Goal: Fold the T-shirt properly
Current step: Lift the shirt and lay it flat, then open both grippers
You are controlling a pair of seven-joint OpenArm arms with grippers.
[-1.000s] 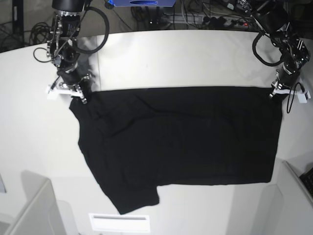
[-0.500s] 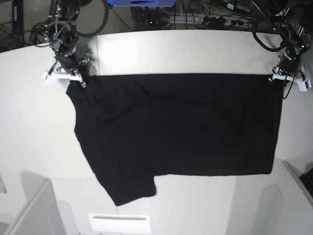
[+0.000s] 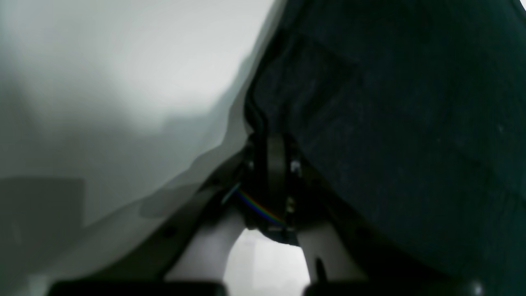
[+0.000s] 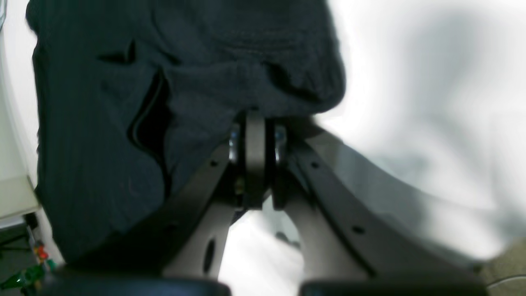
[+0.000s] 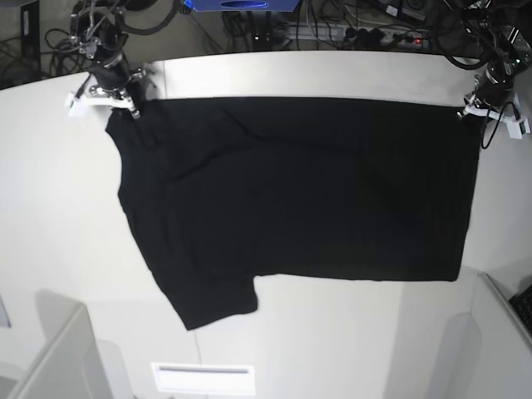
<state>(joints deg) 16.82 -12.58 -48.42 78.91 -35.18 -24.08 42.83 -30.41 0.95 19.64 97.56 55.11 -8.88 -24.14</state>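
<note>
T-shirt (image 5: 299, 191) in both clamped hands

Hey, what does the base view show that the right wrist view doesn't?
Only the base view shows the whole black T-shirt spread out, one sleeve sticking out at its lower left, the left claw shut on the other top corner, and the cables behind the table. Only the right wrist view shows the right claw close up, pinching bunched, wrinkled cloth. Both show the black shirt, the right claw shut on it, and the white tabletop.
</note>
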